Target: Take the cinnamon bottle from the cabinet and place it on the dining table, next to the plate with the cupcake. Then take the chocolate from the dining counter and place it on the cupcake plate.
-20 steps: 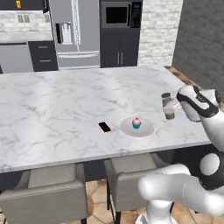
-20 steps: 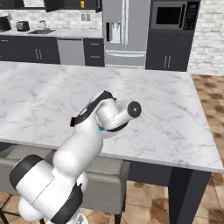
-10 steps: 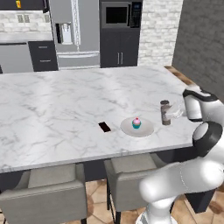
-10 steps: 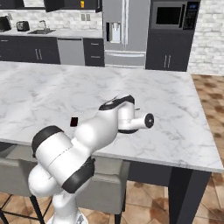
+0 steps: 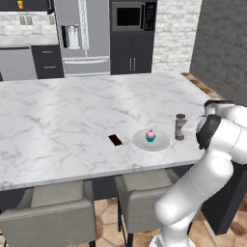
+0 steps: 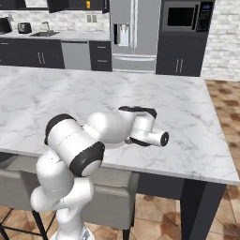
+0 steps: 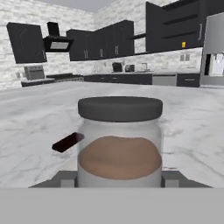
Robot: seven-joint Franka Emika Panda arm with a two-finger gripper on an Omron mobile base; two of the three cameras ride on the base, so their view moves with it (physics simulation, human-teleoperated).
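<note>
The counter [image 5: 62, 120] is a broad white marble island top with grey veins, with the white arm [image 5: 212, 159] rising past its near right edge. In the left base view the plate [image 5: 159, 143] lies on the marble near that edge, a small pale round disc, and the cupcake [image 5: 150, 135] stands on it, pink frosting over a teal wrapper.

The cinnamon bottle [image 5: 180, 127] is held upright over the counter just beside the plate, at about 3 o'clock from it, apart from the rim as far as the view lets me tell. The chocolate [image 5: 115, 140], a thin dark bar, lies flat on the marble at 9 o'clock from the plate, a little apart from it.

The tool [image 7: 120, 178] sits at 3 o'clock of the bottle in the left base view, level with it. In the hand view the cinnamon bottle [image 7: 120, 140] is dead centre at 12 o'clock from the tool, dark cap above, brown powder below, with one fingertip [image 7: 65, 179] low on each side of its base. The tool is narrowed around the bottle, fingers flanking it closely and holding it. Past the bottle, at 9 o'clock in that view, the chocolate [image 7: 68, 142] shows on the marble.
</note>
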